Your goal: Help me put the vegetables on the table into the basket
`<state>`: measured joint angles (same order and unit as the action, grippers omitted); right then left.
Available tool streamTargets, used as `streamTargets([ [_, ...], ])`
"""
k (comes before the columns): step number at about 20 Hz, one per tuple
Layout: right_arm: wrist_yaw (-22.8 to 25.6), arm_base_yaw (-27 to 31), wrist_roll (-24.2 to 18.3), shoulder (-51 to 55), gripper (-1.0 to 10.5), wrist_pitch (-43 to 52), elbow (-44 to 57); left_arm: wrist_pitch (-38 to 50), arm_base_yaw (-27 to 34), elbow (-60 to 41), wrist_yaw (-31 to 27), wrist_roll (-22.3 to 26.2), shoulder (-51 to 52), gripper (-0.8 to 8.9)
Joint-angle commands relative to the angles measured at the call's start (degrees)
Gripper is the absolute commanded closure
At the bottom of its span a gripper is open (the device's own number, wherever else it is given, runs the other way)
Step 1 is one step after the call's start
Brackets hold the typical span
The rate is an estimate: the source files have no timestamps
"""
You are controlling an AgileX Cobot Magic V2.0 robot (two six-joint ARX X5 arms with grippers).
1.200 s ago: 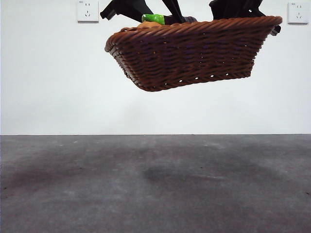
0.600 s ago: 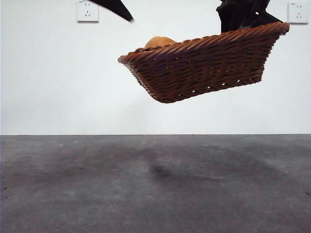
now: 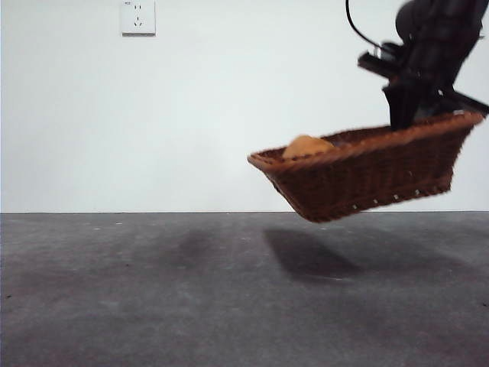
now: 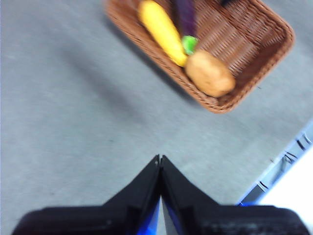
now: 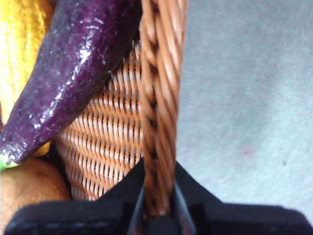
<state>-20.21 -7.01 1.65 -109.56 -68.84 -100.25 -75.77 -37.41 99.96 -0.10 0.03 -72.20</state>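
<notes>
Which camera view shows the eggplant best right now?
The right wrist view: the eggplant lies in the basket beside the corn cob, green stem showing. The left wrist view shows it small, cropped. In the front view the basket wall hides it.

brown woven basket, yellow corn — purple eggplant
</notes>
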Motion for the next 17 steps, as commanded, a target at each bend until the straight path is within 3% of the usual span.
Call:
streamTargets([
  [1, -1.7, 1.8, -2.1, -2.7, 9.6, 1.0, 0.3, 0.2, 0.0, -0.2, -0.3, 0.5, 1.9, 8.27],
  [3, -3.1, 3.5, -2.6, -4.3, 9.6, 2.4, 0.3, 0.2, 0.0, -0.2, 0.6, 0.1, 4.1, 8.27],
  [7, -6.1, 6.7, -4.7, -7.3, 9.6, 4.4, 0.3, 0.1, -1.1, -0.2, 9.2, -3.0, 8.0, 8.27],
  [12, -8.5, 8.7, -9.2, -12.0, 9.6, 5.3, 0.3, 0.1, -1.3, -0.2, 9.7, -6.2, 12.0, 8.27],
  [17, -9.0, 8.7, -8.9, -15.7, 9.6, 7.4, 0.3, 0.1, -1.3, -0.2, 12.3, -7.5, 13.2, 8.27],
])
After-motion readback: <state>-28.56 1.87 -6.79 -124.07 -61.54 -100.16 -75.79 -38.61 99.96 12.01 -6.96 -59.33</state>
